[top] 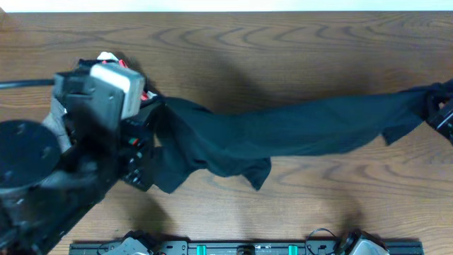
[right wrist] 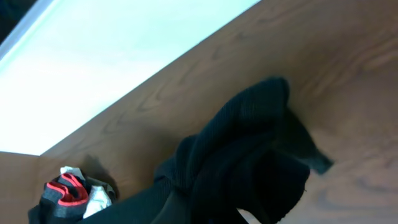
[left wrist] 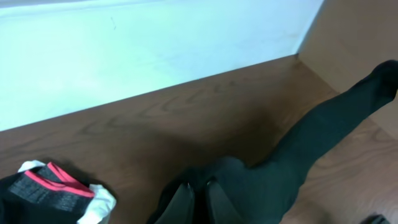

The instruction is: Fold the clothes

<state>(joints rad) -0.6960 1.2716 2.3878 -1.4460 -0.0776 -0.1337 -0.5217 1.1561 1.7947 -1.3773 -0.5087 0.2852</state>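
Left end effector [left wrist: 200, 198], right end effector [top: 442, 110] clamp one black garment [top: 283, 131].

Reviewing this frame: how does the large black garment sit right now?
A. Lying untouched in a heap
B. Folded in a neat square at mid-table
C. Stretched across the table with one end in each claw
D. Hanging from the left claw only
C: the black garment spans the table as a long band, one end gripped by the left claw and the other bunched at the right claw.
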